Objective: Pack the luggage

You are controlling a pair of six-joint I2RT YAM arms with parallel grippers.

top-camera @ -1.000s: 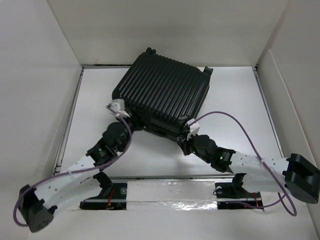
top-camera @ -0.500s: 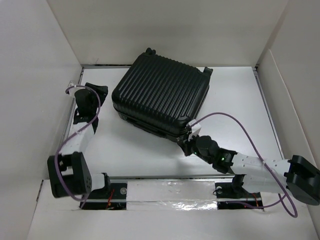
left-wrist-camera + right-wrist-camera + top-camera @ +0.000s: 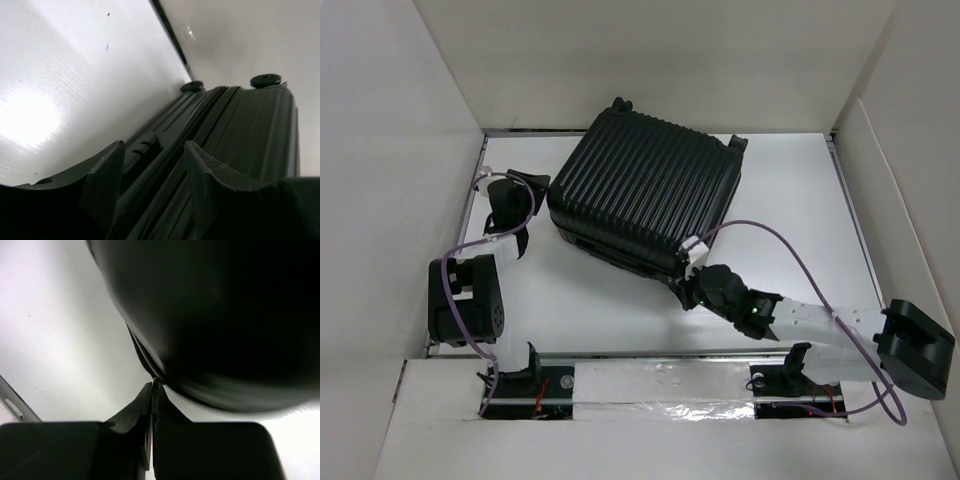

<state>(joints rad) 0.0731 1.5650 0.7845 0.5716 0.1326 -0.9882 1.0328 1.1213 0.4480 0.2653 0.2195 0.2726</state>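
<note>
Luggage [image 3: 645, 200] shut, lying flat with ribbed shell up, mid-table toward far side. My left gripper [image 3: 525, 188] just beside its left edge, my right gripper [image 3: 688, 265] at its near right corner.

Left wrist: my fingers [image 3: 102, 180] apart, luggage seam ahead between them, nothing clamped.

Right wrist: my fingertips [image 3: 142, 405] together, touching seam under shell; whether zip pull pinched, cannot tell.

Judgement: lid closed, late stage; zipping shut likely left.
</note>
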